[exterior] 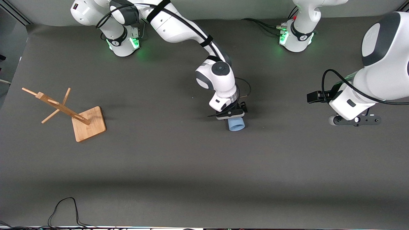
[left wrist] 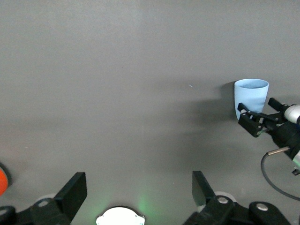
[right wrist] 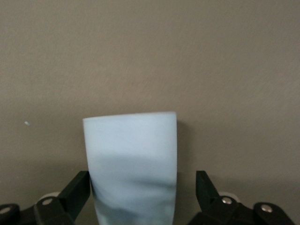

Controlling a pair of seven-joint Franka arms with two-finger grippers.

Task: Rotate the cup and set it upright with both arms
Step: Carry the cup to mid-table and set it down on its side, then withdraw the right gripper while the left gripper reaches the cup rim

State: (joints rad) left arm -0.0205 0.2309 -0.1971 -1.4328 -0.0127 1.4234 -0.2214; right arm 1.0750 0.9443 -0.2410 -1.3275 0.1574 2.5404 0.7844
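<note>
The light-blue cup lies on its side in the middle of the table, one round end toward the front camera. My right gripper is down over it, open, one finger on each side of the cup's wall. In the right wrist view the cup fills the space between the fingers, with a gap at one side. My left gripper waits open and empty above the table toward the left arm's end. In the left wrist view it sees the cup and the right gripper farther off.
A wooden rack with slanted pegs stands on its square base toward the right arm's end. A black cable loops at the table edge nearest the front camera. An orange-red edge shows in the left wrist view.
</note>
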